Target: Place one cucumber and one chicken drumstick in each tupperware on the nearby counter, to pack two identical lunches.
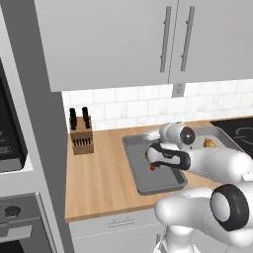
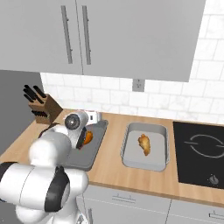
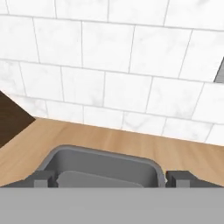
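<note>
Figure: drumstick stage of packing two lunches. My tool (image 3: 112,180) hangs over the left tupperware (image 1: 136,170), its two tips standing wide apart at either side of the tray's far wall in the hand view, with nothing between them. A chicken drumstick (image 2: 88,137) lies in this left tray, close beside my wrist; in the left base view only a sliver of its orange-brown shows under the hand, so I cannot tell whether the tips touch it. The second chicken drumstick (image 2: 144,144) lies in the middle of the right tupperware (image 2: 162,162), which sits on the bench (image 1: 96,173) between the left tray and the cooktop (image 2: 202,151). A knife block (image 1: 81,137) stands at the far left of the bench, well apart from both trays.

I judge that each tray holds its drumstick, so the drumstick half of the task looks finished and the cucumber half remains; no cucumber lies in either tray. The next move calls for lifting my tool clear of the left tray's rim without nudging the drumstick, then locating a cucumber and approaching it with the tips wide.
</note>
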